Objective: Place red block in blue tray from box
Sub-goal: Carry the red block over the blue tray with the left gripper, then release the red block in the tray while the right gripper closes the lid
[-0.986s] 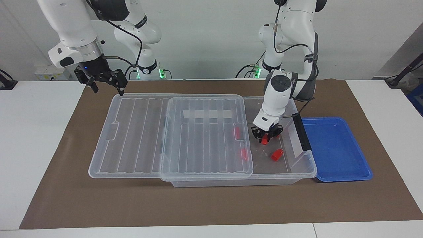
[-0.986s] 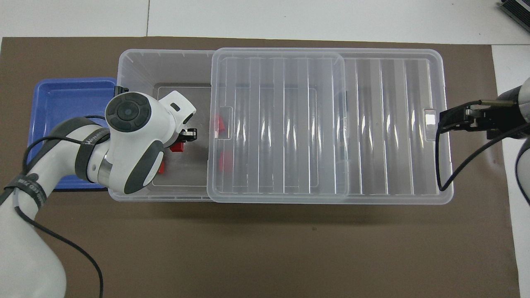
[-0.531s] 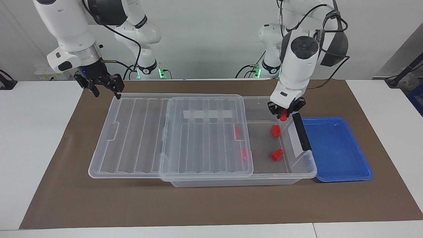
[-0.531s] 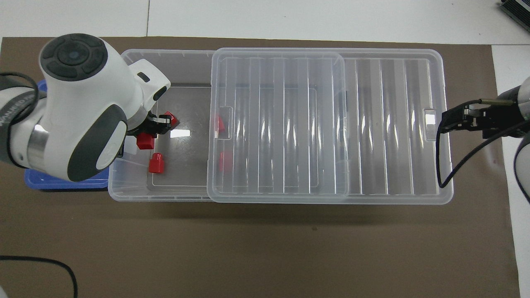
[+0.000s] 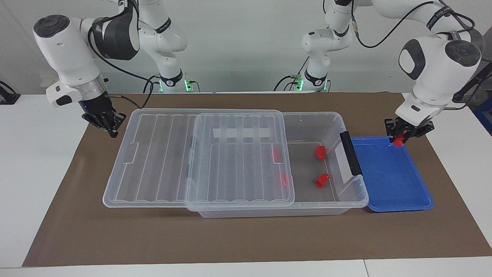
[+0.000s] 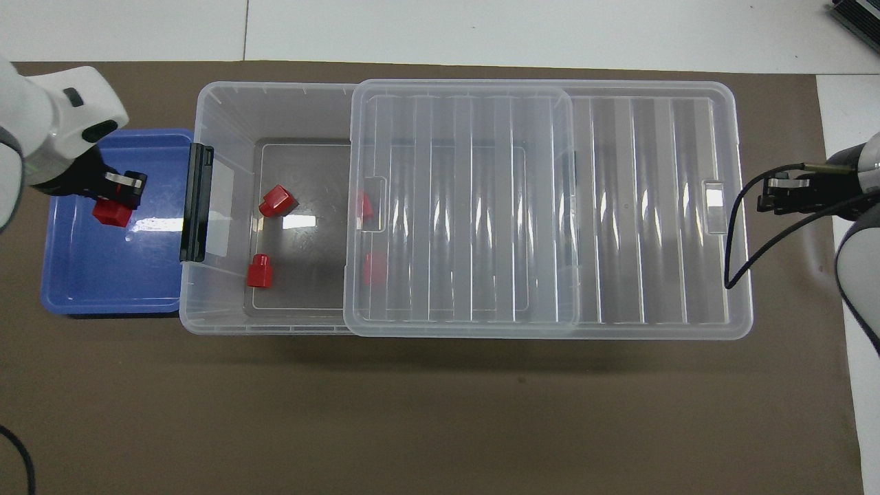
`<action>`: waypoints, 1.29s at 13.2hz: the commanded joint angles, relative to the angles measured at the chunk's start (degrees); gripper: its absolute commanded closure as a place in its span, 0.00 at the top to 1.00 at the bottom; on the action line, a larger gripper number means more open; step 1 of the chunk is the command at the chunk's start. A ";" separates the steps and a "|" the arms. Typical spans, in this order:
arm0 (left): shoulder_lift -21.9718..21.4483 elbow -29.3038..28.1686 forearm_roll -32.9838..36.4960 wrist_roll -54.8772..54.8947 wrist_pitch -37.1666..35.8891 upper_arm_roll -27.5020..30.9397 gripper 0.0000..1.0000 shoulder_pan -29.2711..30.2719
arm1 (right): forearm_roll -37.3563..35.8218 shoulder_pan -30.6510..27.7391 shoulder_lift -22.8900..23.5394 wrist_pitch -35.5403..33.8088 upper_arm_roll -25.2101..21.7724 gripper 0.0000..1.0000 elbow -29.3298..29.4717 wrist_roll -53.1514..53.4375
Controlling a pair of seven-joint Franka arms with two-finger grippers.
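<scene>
Five red blocks | four in box [image 5: 348, 200] | one [image 5: 399, 141] above blue tray [image 5: 419, 200]

- The red block [image 5: 399, 141] is small and bright red. It is hanging in the air over the blue tray, near the tray's middle in the overhead view.
- The blue tray [image 6: 103, 275] is shallow with a raised rim. It is sitting just beside the box, at its 9 o'clock end in the overhead view.
- The box [image 5: 348, 200] is big and clear. Its ribbed lid [image 6: 460, 206] is lying slid partway off.
</scene>
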 commanded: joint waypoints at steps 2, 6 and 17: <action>0.55 -13.97 0.02 0.53 21.68 -0.61 0.00 2.97 | -0.06 -2.28 0.03 4.38 0.35 0.00 -4.63 -1.37; 4.42 -14.78 -0.15 4.21 24.71 -0.70 0.00 7.63 | -0.06 -1.85 1.45 7.45 0.44 0.00 -6.03 -0.93; 8.38 -18.30 -3.05 -0.44 32.98 -0.70 0.00 6.67 | 0.12 7.19 1.62 7.11 0.96 0.00 -7.00 -0.84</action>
